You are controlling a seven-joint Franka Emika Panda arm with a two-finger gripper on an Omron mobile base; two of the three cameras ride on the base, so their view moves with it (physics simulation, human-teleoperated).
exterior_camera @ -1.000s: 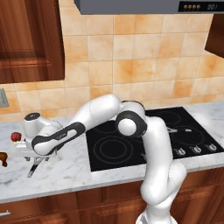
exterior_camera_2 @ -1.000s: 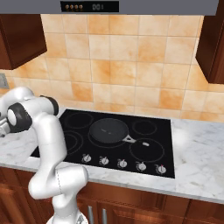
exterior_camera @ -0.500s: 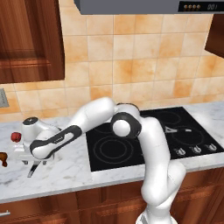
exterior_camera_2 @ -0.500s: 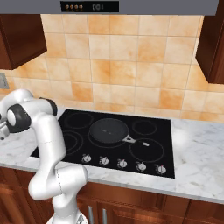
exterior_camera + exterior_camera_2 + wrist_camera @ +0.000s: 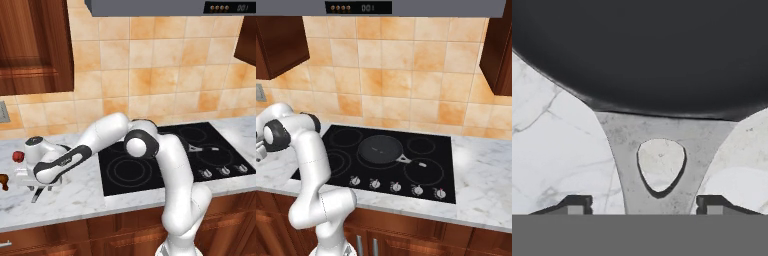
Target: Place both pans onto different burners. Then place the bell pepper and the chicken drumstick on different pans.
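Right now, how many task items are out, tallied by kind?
Pans: 2 (pan on the cooktop, pan on the counter)
Bell pepper: 1
Chicken drumstick: 1
Total: 4

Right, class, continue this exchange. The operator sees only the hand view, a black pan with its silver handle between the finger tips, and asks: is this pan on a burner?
Observer: No. This pan lies on the marble counter, left of the cooktop, under the gripper.
Operator: And the other pan?
Observer: The other pan sits at the cooktop's centre.
Operator: The food?
Observer: The bell pepper and the drumstick lie on the counter beyond the gripper.
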